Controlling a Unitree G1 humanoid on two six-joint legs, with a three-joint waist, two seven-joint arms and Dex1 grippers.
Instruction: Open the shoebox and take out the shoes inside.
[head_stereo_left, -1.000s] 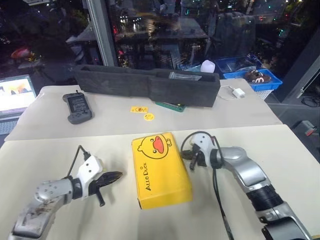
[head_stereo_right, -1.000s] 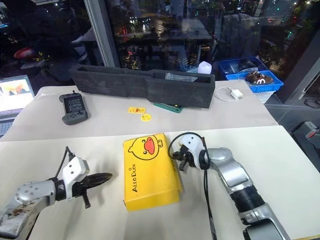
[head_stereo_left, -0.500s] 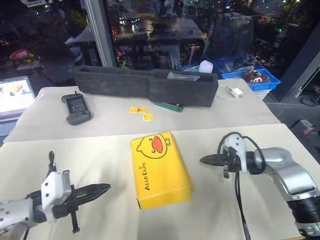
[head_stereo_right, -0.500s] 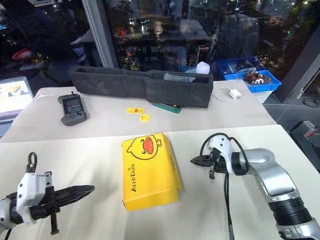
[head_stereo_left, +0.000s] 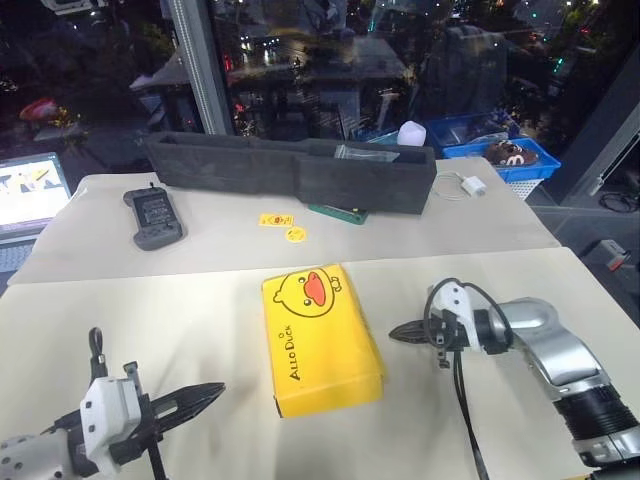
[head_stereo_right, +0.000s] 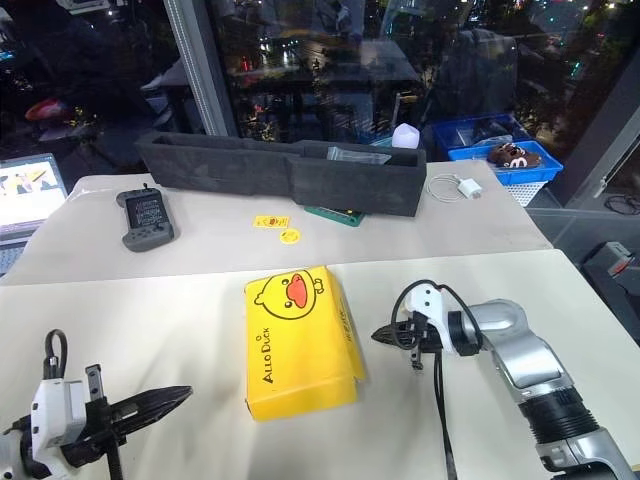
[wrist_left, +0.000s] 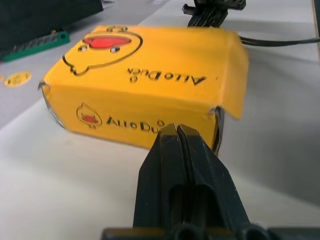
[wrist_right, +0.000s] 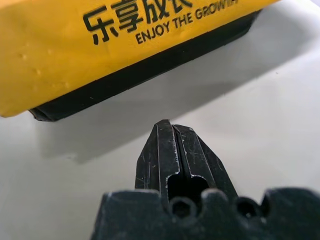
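Lower left of the frame: the left gripper (head_stereo_left: 215, 390), fingers pressed together and holding nothing, points toward the shoebox (head_stereo_left: 318, 337) and stands apart from its near left corner. Centre: the shoebox lies closed on the near table (head_stereo_left: 200, 330), yellow lid with duck face uppermost, black side visible beneath the lid in the right wrist view; the shoes cannot be seen. Right of centre: the right gripper (head_stereo_left: 397, 332), fingers likewise pressed together and empty, points at the box's right side, near it but not touching. Upper half: on the far table (head_stereo_left: 480, 225), two small yellow stickers (head_stereo_left: 279, 220) lie above the box, a grey handheld controller (head_stereo_left: 153, 215) at the left, and a long dark foam tray (head_stereo_left: 290, 170) behind them. Upper right: a white charger (head_stereo_left: 474, 185) and a blue basket (head_stereo_left: 510, 150). Left edge: a laptop screen (head_stereo_left: 28, 190).
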